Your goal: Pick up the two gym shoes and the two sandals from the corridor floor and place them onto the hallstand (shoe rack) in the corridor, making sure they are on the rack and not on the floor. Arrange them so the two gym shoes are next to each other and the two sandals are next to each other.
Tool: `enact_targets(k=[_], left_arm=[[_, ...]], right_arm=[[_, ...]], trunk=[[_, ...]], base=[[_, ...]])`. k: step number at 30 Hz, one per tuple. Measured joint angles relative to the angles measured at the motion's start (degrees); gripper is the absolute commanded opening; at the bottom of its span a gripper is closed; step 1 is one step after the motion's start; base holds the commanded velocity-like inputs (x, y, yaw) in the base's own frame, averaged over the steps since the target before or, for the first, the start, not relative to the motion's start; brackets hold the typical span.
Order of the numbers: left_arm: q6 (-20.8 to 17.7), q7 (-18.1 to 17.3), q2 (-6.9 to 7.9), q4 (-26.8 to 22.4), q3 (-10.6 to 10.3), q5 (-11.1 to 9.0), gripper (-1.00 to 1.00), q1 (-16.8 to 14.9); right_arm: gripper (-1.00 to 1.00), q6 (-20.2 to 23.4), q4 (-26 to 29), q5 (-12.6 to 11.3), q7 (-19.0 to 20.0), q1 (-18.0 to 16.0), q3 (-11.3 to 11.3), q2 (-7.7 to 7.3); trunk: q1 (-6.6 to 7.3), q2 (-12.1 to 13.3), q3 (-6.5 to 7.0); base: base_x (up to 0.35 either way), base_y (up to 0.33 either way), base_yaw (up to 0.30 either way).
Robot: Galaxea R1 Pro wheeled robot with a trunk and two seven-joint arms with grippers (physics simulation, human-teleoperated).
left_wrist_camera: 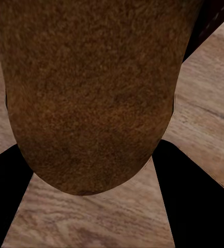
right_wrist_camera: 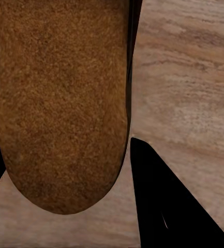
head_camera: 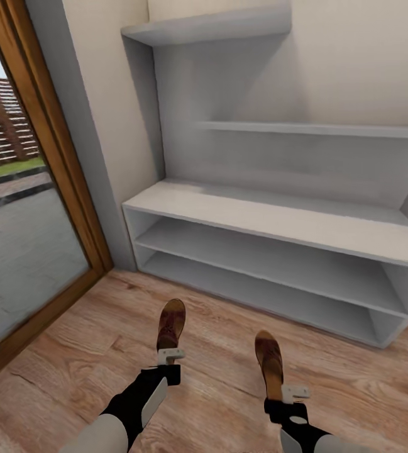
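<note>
While the hallstand (head_camera: 279,220) stands bare, each gripper, left (head_camera: 169,358) and right (head_camera: 290,396), pinches one sandal

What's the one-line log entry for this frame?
left gripper: shut on left sandal | right gripper: shut on right sandal | hallstand: empty, ahead

A dark brown suede-textured sandal footbed (left_wrist_camera: 88,88) sits between 2 black gripper fingers (left_wrist_camera: 194,196), over light-brown wood-plank floor (left_wrist_camera: 91,219) at 6 o'clock

two sandals (head_camera: 170,324) side by side — hallstand (head_camera: 279,220) behind
</note>
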State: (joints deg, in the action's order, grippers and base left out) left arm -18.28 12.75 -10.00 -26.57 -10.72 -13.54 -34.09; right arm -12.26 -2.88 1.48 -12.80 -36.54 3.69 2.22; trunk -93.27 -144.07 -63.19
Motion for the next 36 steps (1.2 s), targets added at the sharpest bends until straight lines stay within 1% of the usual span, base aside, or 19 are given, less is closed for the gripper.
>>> enact_targets(k=[4, 11, 15, 36], left_arm=[[0.0, 0.0, 0.0, 0.0, 0.0, 0.0, -1.0, 0.0], [0.1, 0.0, 0.0, -0.1, 0.0, 0.0, -1.0, 0.0], [0.1, 0.0, 0.0, -0.1, 0.0, 0.0, -1.0, 0.0], [0.1, 0.0, 0.0, 0.1, -0.1, -0.1, -1.0, 0.0]], right_arm=[[-1.0, 0.0, -0.2, 0.0, 0.0, 0.1, 0.0, -0.01], [-1.0, 0.0, -0.3, 0.0, 0.0, 0.1, 0.1, -0.02], [-1.0, 0.0, -0.3, 0.0, 0.0, 0.4, 0.1, -0.02], [-1.0, 0.0, -0.3, 0.0, 0.0, 1.7, 0.1, -0.11]], trunk=[[0.0, 0.0, 0.0], [0.0, 0.0, 0.0], [0.0, 0.0, 0.0], [0.0, 0.0, 0.0]], base=[[0.0, 0.289, -0.234], [0.0, 0.182, -0.049], [0.0, 0.208, -0.14], [0.0, 0.017, -0.269]])
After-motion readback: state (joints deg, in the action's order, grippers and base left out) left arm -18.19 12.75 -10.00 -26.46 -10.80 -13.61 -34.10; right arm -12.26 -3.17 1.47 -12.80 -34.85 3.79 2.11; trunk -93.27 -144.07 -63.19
